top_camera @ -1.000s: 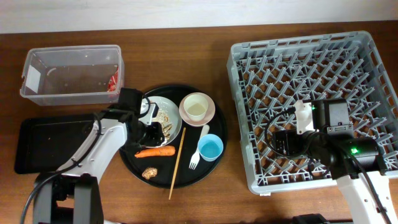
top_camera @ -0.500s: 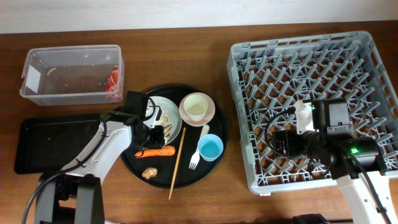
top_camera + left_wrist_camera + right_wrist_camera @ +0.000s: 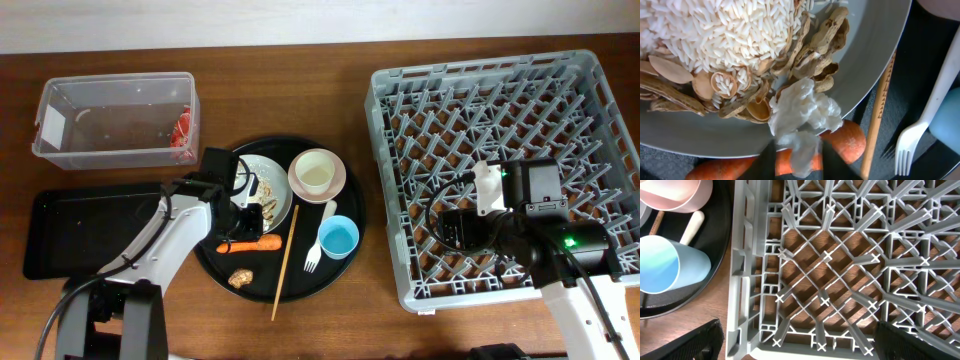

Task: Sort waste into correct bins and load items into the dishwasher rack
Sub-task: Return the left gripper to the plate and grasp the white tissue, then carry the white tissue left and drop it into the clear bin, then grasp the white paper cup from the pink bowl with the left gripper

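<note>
The left gripper (image 3: 799, 159) is closing its jaws on a crumpled white paper scrap (image 3: 802, 112) at the rim of the pale round plate (image 3: 875, 65), just above the orange carrot (image 3: 847, 142). The right gripper (image 3: 797, 337), jaws wide apart, hangs over an edge of the grey plastic dishwasher rack (image 3: 747, 280).

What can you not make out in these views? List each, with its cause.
Left wrist: whether the left gripper pinches the paper scrap; its fingers are blurred.
Overhead: part of the plate, under the left arm.
Right wrist: the blue cup, cut off by the left edge.
</note>
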Motion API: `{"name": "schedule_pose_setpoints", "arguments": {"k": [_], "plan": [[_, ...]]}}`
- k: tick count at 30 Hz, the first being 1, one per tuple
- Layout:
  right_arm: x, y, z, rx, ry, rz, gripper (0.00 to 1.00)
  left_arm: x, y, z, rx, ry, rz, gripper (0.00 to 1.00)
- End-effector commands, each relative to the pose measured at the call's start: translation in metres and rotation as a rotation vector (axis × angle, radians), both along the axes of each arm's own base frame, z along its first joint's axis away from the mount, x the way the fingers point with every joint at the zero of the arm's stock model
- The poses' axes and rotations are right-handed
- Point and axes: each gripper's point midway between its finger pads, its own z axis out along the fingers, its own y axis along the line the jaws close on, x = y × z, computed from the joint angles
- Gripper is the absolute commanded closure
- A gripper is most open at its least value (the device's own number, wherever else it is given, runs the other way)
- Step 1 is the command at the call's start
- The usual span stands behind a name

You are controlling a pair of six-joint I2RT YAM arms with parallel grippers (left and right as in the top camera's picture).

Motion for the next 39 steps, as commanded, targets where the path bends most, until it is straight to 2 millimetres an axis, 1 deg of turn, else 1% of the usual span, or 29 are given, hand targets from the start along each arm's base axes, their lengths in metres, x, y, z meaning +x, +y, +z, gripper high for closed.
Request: {"name": "schedule_pose_setpoints", "arguments": {"k": [1, 2, 4, 5, 7, 10, 12, 14, 16, 18, 20, 23, 24, 26, 28, 30, 33, 34, 35, 36, 37, 39], "plan": [[0.003, 0.000, 0.006, -0.004, -0.019, -0.002, 0.01, -0.002, 0.001, 0.000, 0.007, 0.001, 0.008, 0.87], [0.003, 0.000, 0.006, -0.004, -0.019, -0.002, 0.01, -0.002, 0.001, 0.000, 0.007, 0.001, 0.007, 0.89], [0.003, 0.000, 0.006, -0.004, -0.019, -0.002, 0.01, -0.002, 0.001, 0.000, 0.007, 0.001, 0.007, 0.90], [0.003, 0.000, 0.006, -0.004, -0.019, -0.002, 0.01, -0.002, 0.001, 0.000, 0.007, 0.001, 0.007, 0.92], [0.003, 0.000, 0.006, -0.004, -0.019, -0.002, 0.01, -0.002, 0.001, 0.000, 0.007, -0.001, 0.007, 1.00], [0.003, 0.000, 0.006, -0.005, -0.019, -0.002, 0.01, 0.005, 0.000, 0.005, 0.003, -0.022, 0.008, 1.00], [0.003, 0.000, 0.006, -0.005, -0.019, -0.002, 0.01, 0.017, 0.000, 0.017, -0.003, -0.058, 0.015, 1.00], [0.003, 0.000, 0.006, -0.005, -0.019, -0.002, 0.01, 0.038, 0.005, 0.041, -0.016, -0.130, 0.041, 1.00], [0.003, 0.000, 0.006, -0.005, -0.019, -0.002, 0.01, 0.061, 0.014, 0.070, -0.026, -0.210, 0.076, 1.00], [0.003, 0.000, 0.006, -0.004, -0.019, -0.002, 0.01, 0.080, 0.026, 0.093, -0.018, -0.282, 0.112, 1.00], [0.003, 0.000, 0.006, -0.004, -0.019, -0.002, 0.01, 0.102, 0.047, 0.117, 0.024, -0.366, 0.167, 1.00], [0.003, 0.000, 0.006, -0.004, -0.019, -0.002, 0.01, 0.136, 0.077, 0.146, 0.054, -0.517, 0.244, 1.00], [0.003, 0.000, 0.006, -0.004, -0.019, -0.002, 0.02, 0.154, 0.100, 0.157, 0.096, -0.604, 0.299, 0.99], [0.003, 0.000, 0.006, -0.005, -0.019, -0.002, 0.01, 0.165, 0.116, 0.157, 0.141, -0.641, 0.339, 0.99], [0.003, 0.000, 0.006, -0.004, -0.019, -0.002, 0.01, 0.172, 0.129, 0.152, 0.177, -0.649, 0.369, 0.99], [0.003, 0.000, 0.006, -0.004, -0.019, -0.002, 0.02, 0.177, 0.141, 0.142, 0.208, -0.641, 0.395, 1.00], [0.003, 0.000, 0.006, -0.004, -0.019, -0.002, 0.01, 0.185, 0.153, 0.128, 0.218, -0.631, 0.417, 0.99], [0.003, 0.000, 0.006, -0.004, -0.019, -0.002, 0.01, 0.189, 0.157, 0.124, 0.220, -0.637, 0.425, 0.76], [0.003, 0.000, 0.006, -0.005, -0.019, -0.002, 0.01, 0.191, 0.159, 0.123, 0.220, -0.642, 0.428, 0.49], [0.003, 0.000, 0.006, -0.004, -0.019, -0.002, 0.01, 0.194, 0.160, 0.124, 0.220, -0.652, 0.430, 0.39], [0.003, 0.000, 0.006, -0.004, -0.019, -0.002, 0.01, 0.195, 0.160, 0.126, 0.219, -0.662, 0.431, 0.33], [0.003, 0.000, 0.006, -0.004, -0.019, -0.002, 0.01, 0.198, 0.161, 0.131, 0.216, -0.684, 0.433, 0.32]]}}
